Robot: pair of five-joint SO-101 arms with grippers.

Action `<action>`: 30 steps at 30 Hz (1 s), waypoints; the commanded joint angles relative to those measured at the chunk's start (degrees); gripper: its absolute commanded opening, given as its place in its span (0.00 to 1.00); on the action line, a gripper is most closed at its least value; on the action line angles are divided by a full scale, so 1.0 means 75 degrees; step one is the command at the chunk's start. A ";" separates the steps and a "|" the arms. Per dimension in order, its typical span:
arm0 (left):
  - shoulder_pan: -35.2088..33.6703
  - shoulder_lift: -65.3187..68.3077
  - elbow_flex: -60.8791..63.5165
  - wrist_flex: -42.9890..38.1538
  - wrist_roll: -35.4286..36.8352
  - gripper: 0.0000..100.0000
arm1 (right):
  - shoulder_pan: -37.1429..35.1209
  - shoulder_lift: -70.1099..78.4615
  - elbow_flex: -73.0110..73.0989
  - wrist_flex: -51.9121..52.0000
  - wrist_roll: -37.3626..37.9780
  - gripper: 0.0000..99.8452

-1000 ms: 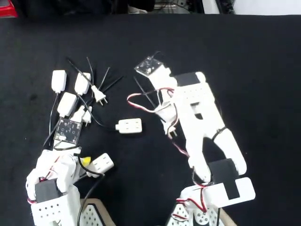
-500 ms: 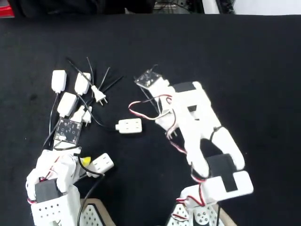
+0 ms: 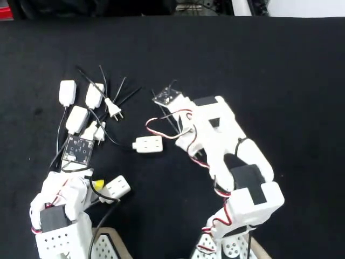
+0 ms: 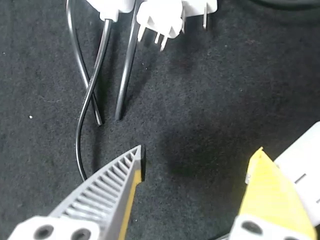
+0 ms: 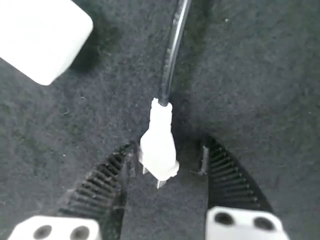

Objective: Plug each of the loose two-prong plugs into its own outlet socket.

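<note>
**Right arm drawn in over a plug, no grip yet**

At the right gripper (image 5: pixel 167 147): jaws apart, straddling a white plug (image 5: pixel 159 150) without pinching it. Prongs turned back toward the wrist, black cord (image 5: pixel 172 55) leading away from the fingers. Farther out and off to one side, a corner of a white block (image 5: pixel 42 37), likely the socket (image 3: pixel 148 144) lying mid-table.

Over the last second, seen from above: wrist pulled nearer and a little left, elbow folded in, upper arm swung toward the socket. Now sitting just right of that socket. Read as a final line-up on the plug rather than a carry.

Meaning for the task: no plug seated so far. Next, most likely, a squeeze across the plug's body, then a short trip left to the socket's face. Worth watching for a pinch landing on the prongs instead of the body, and for the cord tugging the plug askew.

At the left gripper (image 4: pixel 199 152): also apart and empty, low over the black cloth (image 3: pixel 280 65) at near left. Yellow pad (image 4: pixel 265 195) just beside a second socket (image 4: pixel 302 160). No shift there in that second.

Beyond it, toward the far left, spare plugs (image 4: pixel 157 22) with their cords, unmoved and well apart from either socket.
</note>
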 commanded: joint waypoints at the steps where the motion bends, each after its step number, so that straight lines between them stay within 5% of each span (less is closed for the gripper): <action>1: 0.0088 0.0023 -0.0029 -0.0082 -0.0082 0.33 | 0.0094 0.0041 -0.0041 -0.0363 0.0070 0.10; 4: 0.0088 0.0023 -0.0029 -0.0082 -0.0082 0.33 | 0.0105 0.0041 -0.0041 -0.0692 -0.0141 0.01; 16: 0.0088 0.0023 -0.0029 -0.0082 -0.0082 0.33 | 0.0059 0.0064 -0.0967 0.0035 -0.0387 0.05; 22: 0.0088 0.0023 -0.0029 -0.0082 -0.0082 0.33 | -0.0598 0.0064 -0.1037 0.0574 -0.0152 0.20; 30: 0.0088 0.0023 -0.0029 -0.0082 -0.0082 0.33 | -0.0656 0.0064 -0.1213 0.0574 -0.0188 0.13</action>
